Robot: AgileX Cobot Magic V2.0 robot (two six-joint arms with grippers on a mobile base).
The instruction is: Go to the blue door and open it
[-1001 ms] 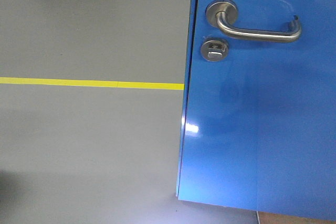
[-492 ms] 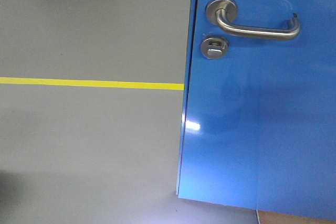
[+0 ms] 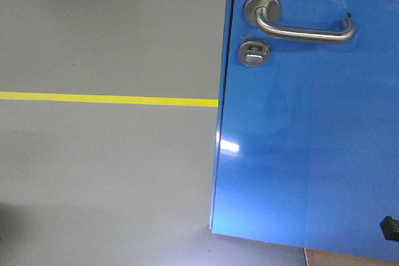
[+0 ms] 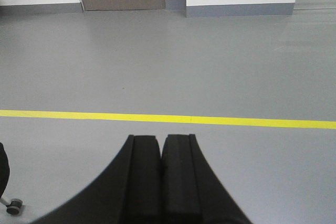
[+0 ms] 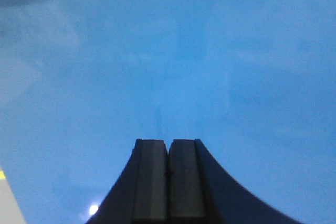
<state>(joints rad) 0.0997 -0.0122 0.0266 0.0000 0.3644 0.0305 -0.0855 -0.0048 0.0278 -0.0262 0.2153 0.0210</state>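
While the right gripper (image 5: pixel 168 174) sits pinched together and empty, facing the blue door (image 5: pixel 168 56) close ahead, the left gripper (image 4: pixel 160 174), equally closed and empty, sees only grey floor (image 4: pixel 168 61) and yellow line (image 4: pixel 168 119). So right arm is nearer. Lever handle (image 3: pixel 302 28) runs horizontally, up high on the panel, above the thumb-turn lock (image 3: pixel 254 52).
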